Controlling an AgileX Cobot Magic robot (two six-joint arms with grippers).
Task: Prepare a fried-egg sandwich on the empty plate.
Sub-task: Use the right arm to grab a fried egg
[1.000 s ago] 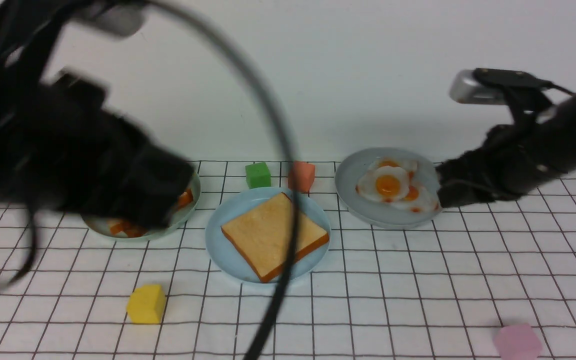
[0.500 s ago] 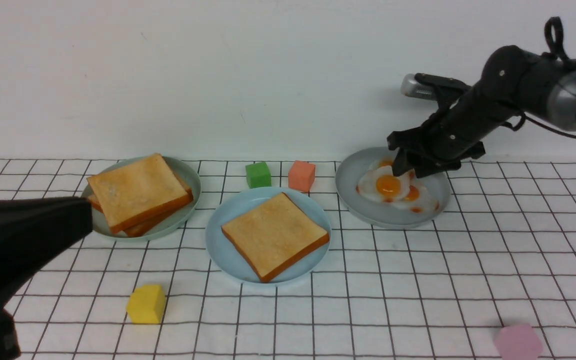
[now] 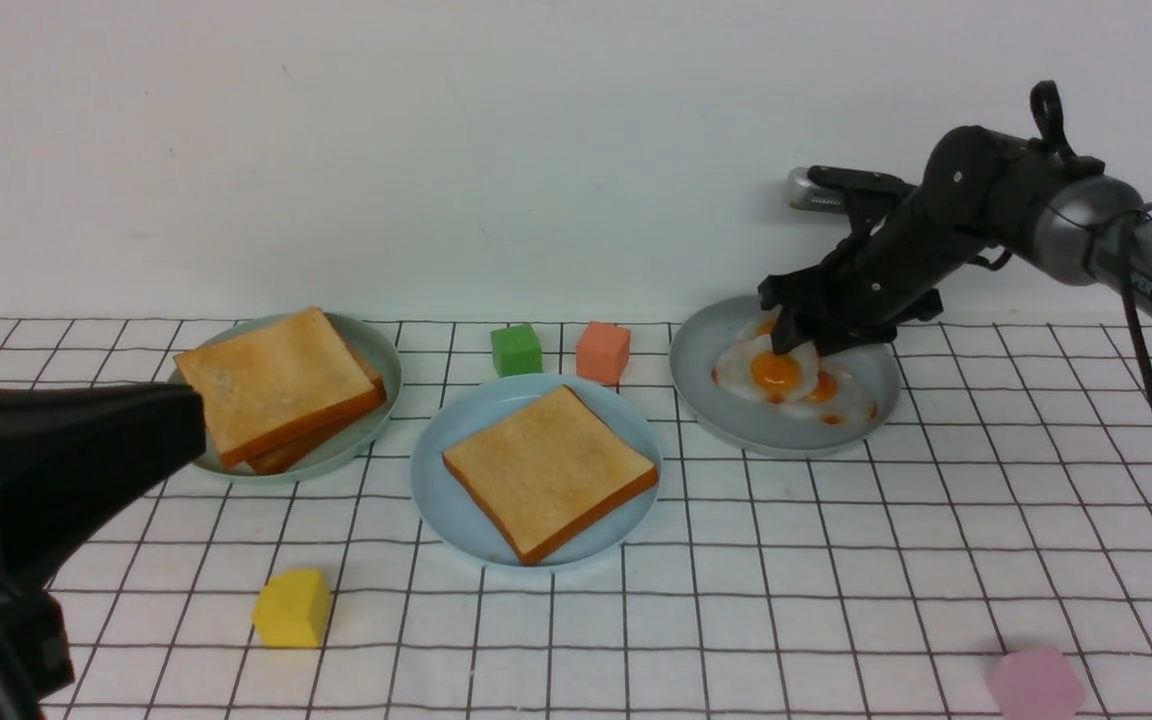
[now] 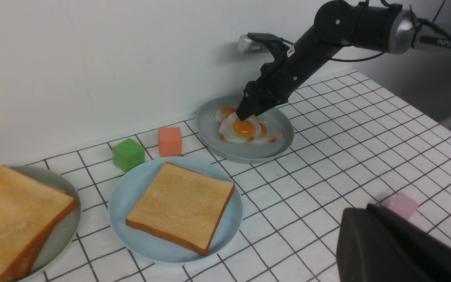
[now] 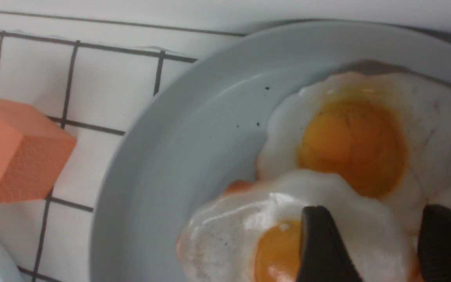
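Observation:
The sky-blue plate [image 3: 436, 480], the task's empty plate, sits mid-table with one toast slice [image 3: 548, 470] lying on it, also clear in the left wrist view as plate [image 4: 131, 188] and toast slice [image 4: 180, 205]. The fried egg [image 3: 771, 372] lies on top of smaller eggs in the grey plate [image 3: 716, 410] at the right. My right gripper [image 3: 801, 335] is open and low over that egg's far edge. In the right wrist view its jaws [image 5: 378, 219] straddle the fried egg's [image 5: 233, 235] white. My left gripper [image 3: 191, 430] hangs shut and empty at the near left.
A grey-green plate [image 3: 386, 400] at the left holds stacked toast slices [image 3: 281, 385]. A green cube [image 3: 516, 349] and an orange cube [image 3: 603, 351] stand behind the sky-blue plate. A yellow cube [image 3: 293, 607] is near left, a pink cube [image 3: 1034, 683] near right. The wall runs close behind.
My left arm has swung away from the middle to the near left, uncovering the toast plates. My right gripper has opened wider, moved left and come down over the eggs.

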